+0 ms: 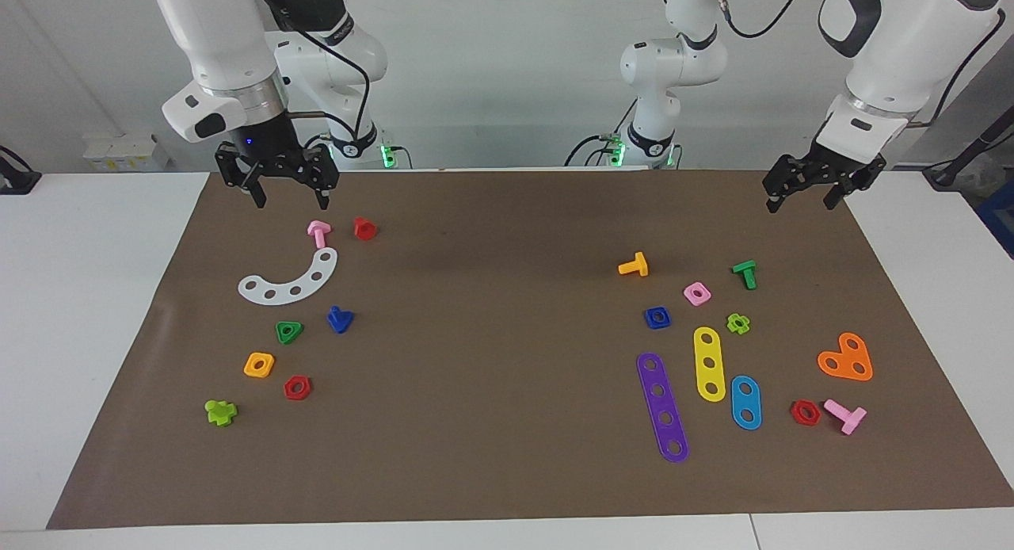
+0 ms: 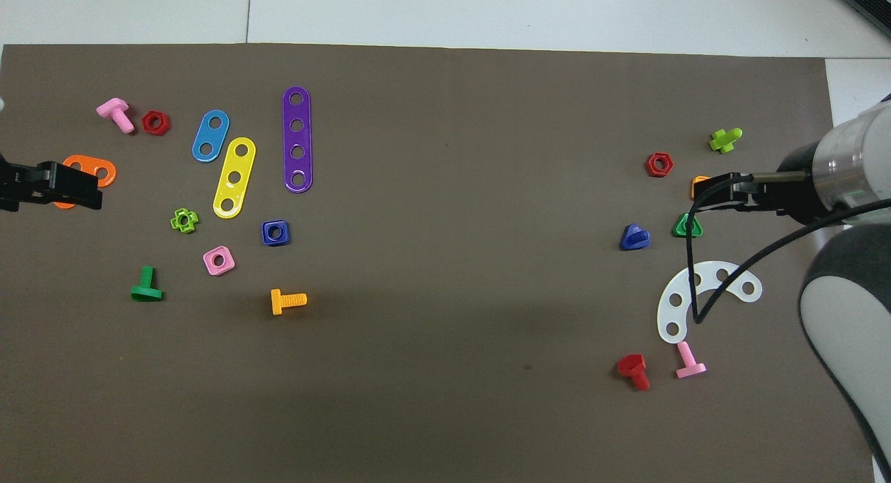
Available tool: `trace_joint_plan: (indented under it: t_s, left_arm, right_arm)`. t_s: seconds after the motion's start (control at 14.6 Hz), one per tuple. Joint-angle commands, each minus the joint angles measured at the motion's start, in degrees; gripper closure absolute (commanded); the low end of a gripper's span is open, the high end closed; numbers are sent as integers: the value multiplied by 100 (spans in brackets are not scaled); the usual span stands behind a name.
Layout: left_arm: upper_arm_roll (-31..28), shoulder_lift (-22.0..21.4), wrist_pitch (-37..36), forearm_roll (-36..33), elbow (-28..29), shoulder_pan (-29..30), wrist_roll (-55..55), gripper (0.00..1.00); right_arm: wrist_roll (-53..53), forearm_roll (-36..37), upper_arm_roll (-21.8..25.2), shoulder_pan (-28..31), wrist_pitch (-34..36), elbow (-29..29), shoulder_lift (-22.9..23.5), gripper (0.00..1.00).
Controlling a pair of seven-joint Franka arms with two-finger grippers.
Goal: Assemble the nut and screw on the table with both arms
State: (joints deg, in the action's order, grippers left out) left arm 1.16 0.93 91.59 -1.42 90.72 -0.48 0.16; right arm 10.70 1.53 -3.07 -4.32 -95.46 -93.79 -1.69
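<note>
The blue square nut (image 1: 657, 318) lies flat on the brown mat (image 1: 507, 423) toward the left arm's end; it also shows in the overhead view (image 2: 276, 232). The blue screw (image 1: 340, 318) lies on the mat toward the right arm's end, beside a green triangular nut (image 1: 289, 331); it also shows in the overhead view (image 2: 634, 237). My right gripper (image 1: 290, 197) hangs open and empty, raised over the parts at its end, well above the blue screw. My left gripper (image 1: 800, 201) hangs open and empty, raised over the mat's corner at its end.
Near the blue nut lie a pink square nut (image 1: 697, 293), an orange screw (image 1: 634, 265), a green screw (image 1: 745, 273), and purple (image 1: 662, 407), yellow (image 1: 709, 364) and blue (image 1: 745, 402) strips. Near the blue screw lie a white curved strip (image 1: 289, 282), a pink screw (image 1: 318, 232), a red screw (image 1: 364, 228) and an orange nut (image 1: 259, 364).
</note>
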Motion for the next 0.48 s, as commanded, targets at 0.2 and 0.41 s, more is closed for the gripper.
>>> trace_joint_plan:
  t_s: [0.2,0.41]
  left_arm:
    - [7,-58,43,63,95,30,-25,0]
    - [-2,-58,43,63,95,30,-25,0]
  right_arm:
    - [-68,50,-19,54,-86,-192,-156,0]
    - [-111,-29,-19,62,-34,-184,-156,0]
